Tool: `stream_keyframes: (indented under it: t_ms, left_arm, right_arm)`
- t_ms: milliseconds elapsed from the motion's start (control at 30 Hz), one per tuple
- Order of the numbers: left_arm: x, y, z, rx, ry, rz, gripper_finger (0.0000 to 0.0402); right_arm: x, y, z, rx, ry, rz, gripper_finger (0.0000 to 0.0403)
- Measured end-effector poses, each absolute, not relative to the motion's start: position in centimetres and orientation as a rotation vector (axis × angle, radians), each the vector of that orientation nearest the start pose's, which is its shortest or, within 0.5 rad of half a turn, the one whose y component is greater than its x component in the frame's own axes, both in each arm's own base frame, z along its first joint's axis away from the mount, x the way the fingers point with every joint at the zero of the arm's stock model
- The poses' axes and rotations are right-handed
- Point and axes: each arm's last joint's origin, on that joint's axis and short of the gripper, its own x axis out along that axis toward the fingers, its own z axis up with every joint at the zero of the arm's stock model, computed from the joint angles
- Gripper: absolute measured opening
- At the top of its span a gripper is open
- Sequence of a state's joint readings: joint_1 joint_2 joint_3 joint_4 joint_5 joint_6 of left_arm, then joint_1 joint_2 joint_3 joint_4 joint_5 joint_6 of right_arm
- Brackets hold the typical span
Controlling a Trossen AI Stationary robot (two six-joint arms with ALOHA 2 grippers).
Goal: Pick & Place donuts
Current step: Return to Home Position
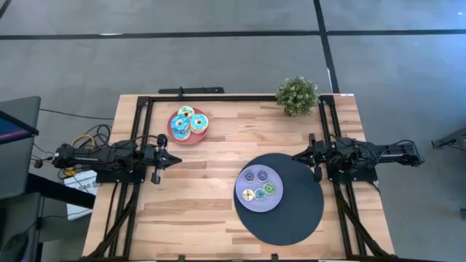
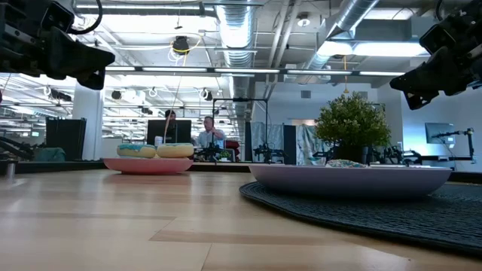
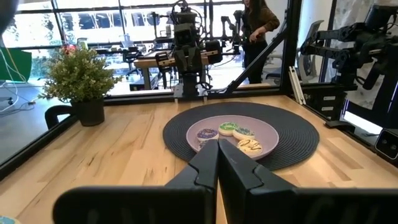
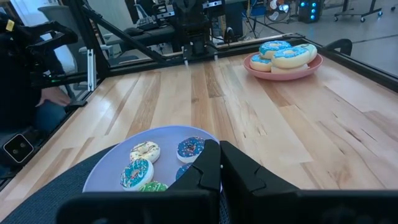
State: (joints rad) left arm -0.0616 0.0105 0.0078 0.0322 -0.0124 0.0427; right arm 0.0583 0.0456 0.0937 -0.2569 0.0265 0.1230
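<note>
Four larger donuts iced teal and cream lie on a pink plate at the table's far left; in the low view they sit side by side. Several small donuts, purple, green, teal and yellow, lie on a lavender plate on a round dark mat. My left gripper hovers shut at the left side, nearer than the pink plate. My right gripper hovers shut at the mat's far right rim. Both wrist views show shut fingers, left and right.
A small potted plant stands at the far right corner. A black frame runs along the table's far edge and both sides. Bare wood lies between the plates and along the near edge. People are in the room beyond.
</note>
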Motion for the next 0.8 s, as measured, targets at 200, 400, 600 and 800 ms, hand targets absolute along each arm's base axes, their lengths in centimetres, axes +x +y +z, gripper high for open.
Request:
stream_keyframes:
  t_ms: [200,400,600,800]
  left_arm:
    - [9.77,-0.57,16.85,0.036,-0.030,-0.049,0.0000]
    - [9.77,-0.57,16.85,0.036,-0.030,-0.049,0.0000]
    - [9.77,-0.57,16.85,0.039,-0.031,-0.049,0.0000]
    - [9.77,-0.57,16.85,0.043,-0.031,-0.049,0.0000]
  right_arm:
    - [9.26,0.46,16.72,0.114,0.210,0.019,0.0000]
    - [9.26,0.46,16.72,0.114,0.210,0.019,0.0000]
    - [9.26,0.46,16.72,0.114,0.210,0.019,0.0000]
    - [9.26,0.46,16.72,0.114,0.210,0.019,0.0000]
